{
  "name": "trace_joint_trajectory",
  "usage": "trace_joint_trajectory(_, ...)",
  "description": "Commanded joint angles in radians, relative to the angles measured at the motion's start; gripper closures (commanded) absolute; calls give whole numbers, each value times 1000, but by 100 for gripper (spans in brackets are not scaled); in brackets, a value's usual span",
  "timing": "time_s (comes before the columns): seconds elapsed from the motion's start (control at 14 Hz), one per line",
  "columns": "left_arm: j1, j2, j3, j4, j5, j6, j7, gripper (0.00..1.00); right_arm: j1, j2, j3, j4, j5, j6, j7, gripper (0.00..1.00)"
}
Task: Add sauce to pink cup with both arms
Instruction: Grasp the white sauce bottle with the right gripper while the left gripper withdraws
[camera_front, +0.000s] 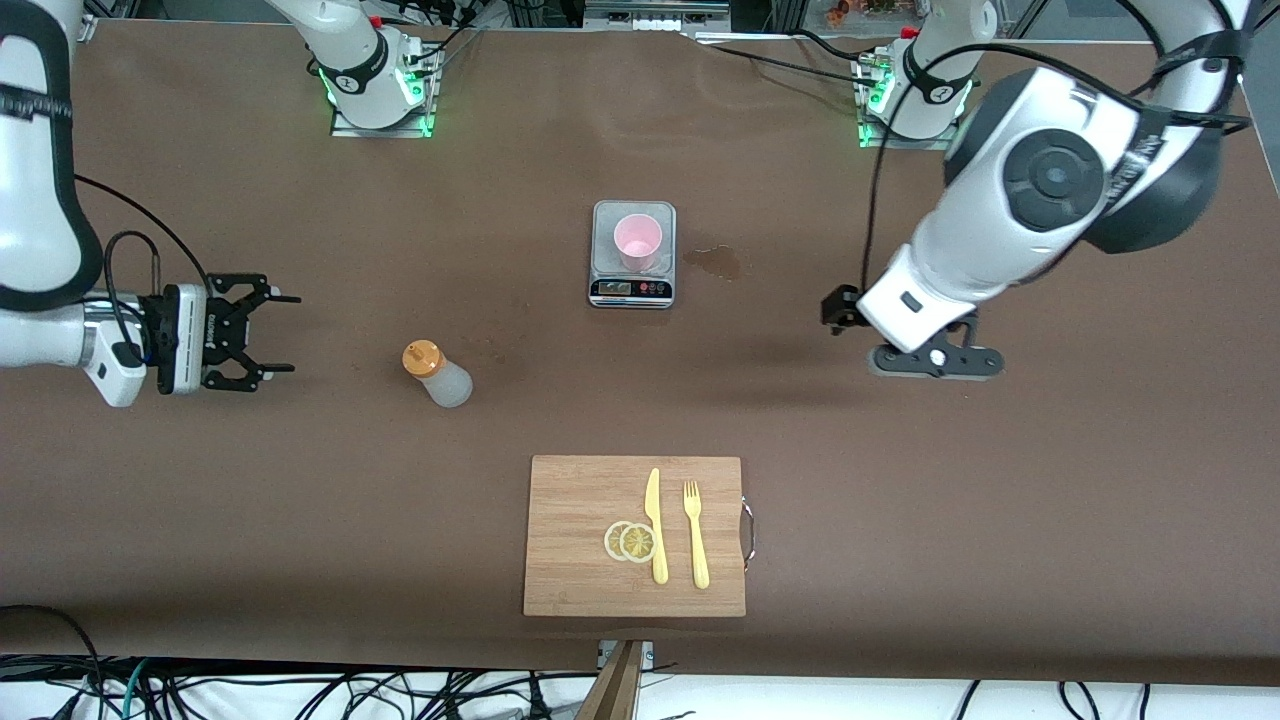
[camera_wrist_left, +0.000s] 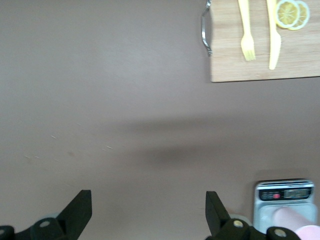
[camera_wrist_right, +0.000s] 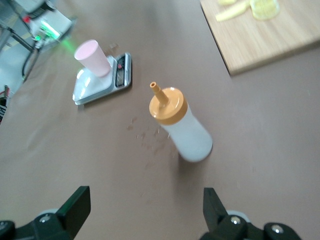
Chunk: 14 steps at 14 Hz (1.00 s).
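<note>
Sauce bottle (camera_front: 440, 374) upright on worktop, cup's (camera_front: 637, 241) 8 o'clock | looks light, squishy, I'd pinch mid-body | right hand (camera_front: 275, 334) spread wide, still well short of it | left hand (camera_wrist_left: 150, 212) also spread, moving

a steel kitchen scale (camera_front: 633, 255) sits on the brown table (camera_front: 300, 500), its display strip facing the front camera. just beside it, toward the left arm's end, is a small dark stain (camera_front: 718, 261) on the tabletop. nearer to the front camera lies a wooden cutting board (camera_front: 580, 560) with a metal handle (camera_front: 747, 533) on the edge toward the left arm's end. on the board rest two overlapping lemon slices (camera_front: 630, 541), a yellow plastic knife (camera_front: 656, 525) touching them, and a yellow plastic fork (camera_front: 695, 533) just beside the knife, apart from it. cables (camera_front: 200, 690) hang below the table's near edge.
</note>
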Motion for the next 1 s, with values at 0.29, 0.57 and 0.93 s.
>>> trace_joint_trajectory(0.29,-243,-230,549,-121,-137,-64,474,0,-19,247,6,-15,401,-64,-478,0)
trace_joint_trajectory(0.57,-276,-380,622,-248,-126,-74,494,0,6,322,28,-20,490,-66,-630,0)
trace_joint_trajectory(0.93,-265,-367,619,-199,-135,-154,491,0,37,382,68,-31,594,-61,-722,0)
